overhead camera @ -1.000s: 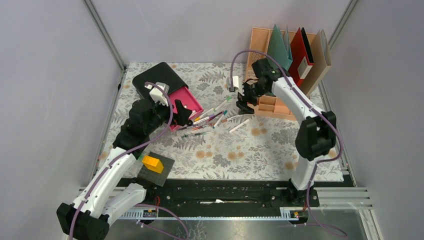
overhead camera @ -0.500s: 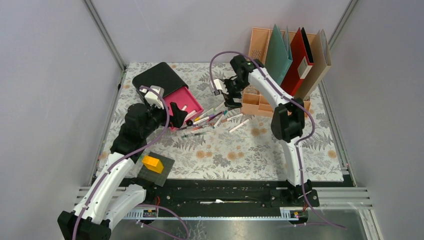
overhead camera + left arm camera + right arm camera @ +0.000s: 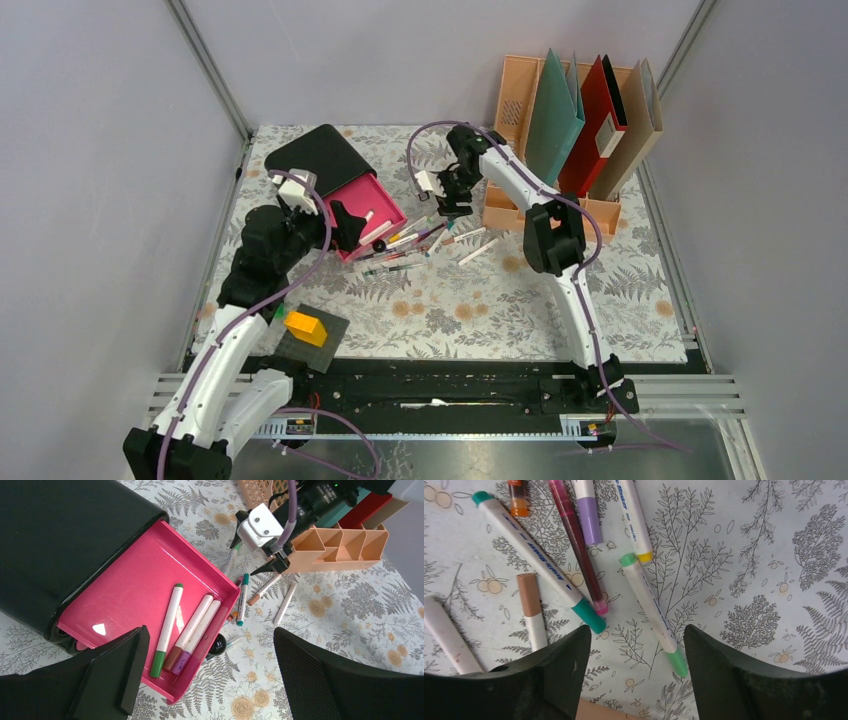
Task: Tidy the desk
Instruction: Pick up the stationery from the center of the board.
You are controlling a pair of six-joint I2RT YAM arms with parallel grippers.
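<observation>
Many markers (image 3: 544, 565) lie on the table (image 3: 749, 555) under my right fingers (image 3: 549, 680), wide and empty; the green marker (image 3: 654, 612) points between them; left fingers (image 3: 340, 680) wide too.

And here's the desk (image 3: 470, 300), a broad flat rectangle lying level, pale grey-white all over and printed with grey fern leaves and small orange-brown flowers (the print runs right to every edge), its covering stretched smooth across the near half.
</observation>
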